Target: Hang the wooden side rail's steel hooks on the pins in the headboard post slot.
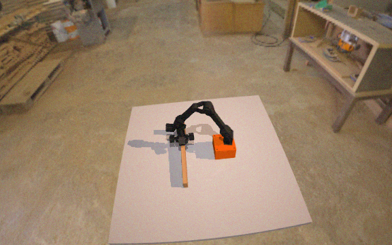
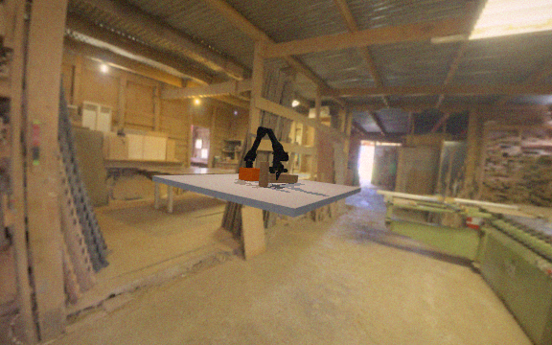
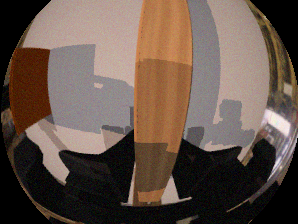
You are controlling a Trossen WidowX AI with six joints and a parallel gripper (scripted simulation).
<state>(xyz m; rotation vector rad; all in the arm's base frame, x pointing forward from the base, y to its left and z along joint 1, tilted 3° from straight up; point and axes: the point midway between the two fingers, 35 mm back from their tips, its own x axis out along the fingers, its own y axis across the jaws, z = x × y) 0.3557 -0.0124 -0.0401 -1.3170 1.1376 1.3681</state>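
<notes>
The wooden side rail [image 1: 184, 167] [image 2: 289, 178] [image 3: 158, 83] lies lengthwise on the white table [image 1: 216, 204] [image 2: 276, 203], with its near end resting on the top. My gripper [image 1: 182, 139] [image 2: 276, 171] is shut on the rail close to its far end. In the wrist view my dark fingers flank the rail at the bottom. The headboard post [image 2: 263, 174] stands upright as a short wooden block right next to the gripped end. In the top view my arm hides most of it. The steel hooks, the slot and the pins are too small or too hidden to see.
The arm's orange base [image 1: 224, 148] [image 2: 248, 173] [image 3: 29, 86] stands on the table to the right of the rail. Around the table is a workshop floor, with a workbench [image 1: 349, 51] at the back right and wood stacks [image 1: 9, 51] at the left.
</notes>
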